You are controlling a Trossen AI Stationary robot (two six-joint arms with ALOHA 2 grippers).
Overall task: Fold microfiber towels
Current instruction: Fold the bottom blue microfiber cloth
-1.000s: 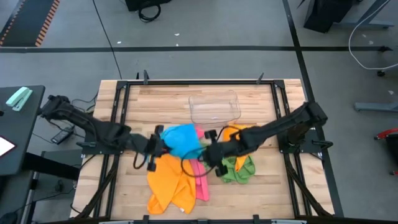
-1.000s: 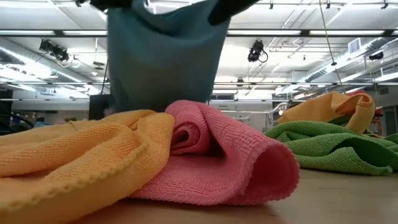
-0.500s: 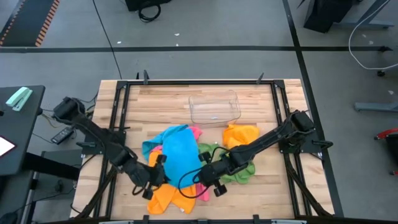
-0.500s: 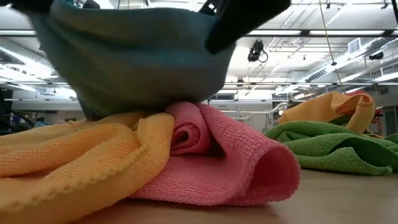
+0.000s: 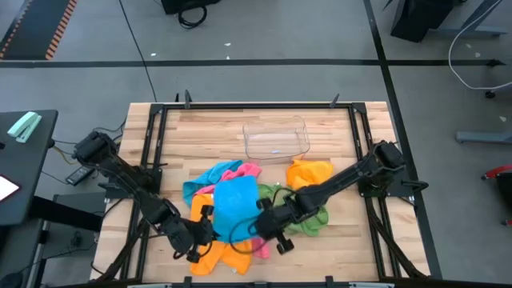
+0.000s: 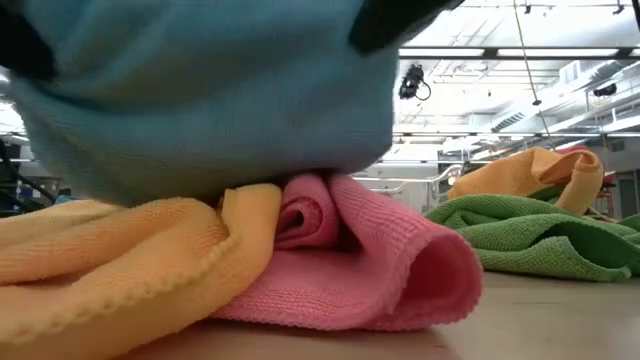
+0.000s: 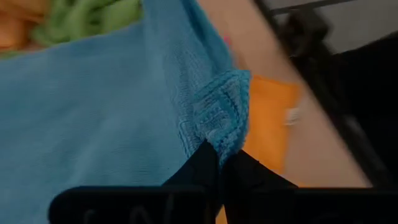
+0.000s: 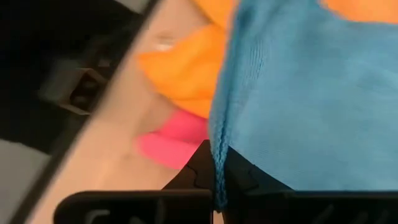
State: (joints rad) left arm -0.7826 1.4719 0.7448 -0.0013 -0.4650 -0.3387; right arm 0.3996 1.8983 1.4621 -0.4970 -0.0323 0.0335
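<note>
A blue microfiber towel is stretched between my two grippers near the table's front edge. It drapes over an orange towel and a pink towel. My left gripper is shut on the blue towel's near left corner. My right gripper is shut on its near right corner. A green towel and a second orange towel lie crumpled to the right. My left gripper pinches the blue towel's corner between its two shut fingers, slanting down from the table's left. The hemmed corner bunches just past the fingertips. The cloth runs on from there toward my right gripper. My right gripper pinches the blue towel at its hemmed edge between its two shut fingers, slanting down from the table's right. The cloth spreads away from the fingers, and its far part lies on the pile.
A clear plastic tray stands at the back middle of the table. Bare wood shows at the far left and along the front right. A black metal frame runs along the table's sides.
Both grippers have come down and toward the table's near edge, drawing the blue towel with them. The towel hung high between them before. It now sags low over the orange and pink towels, with its far end trailing on the pile.
</note>
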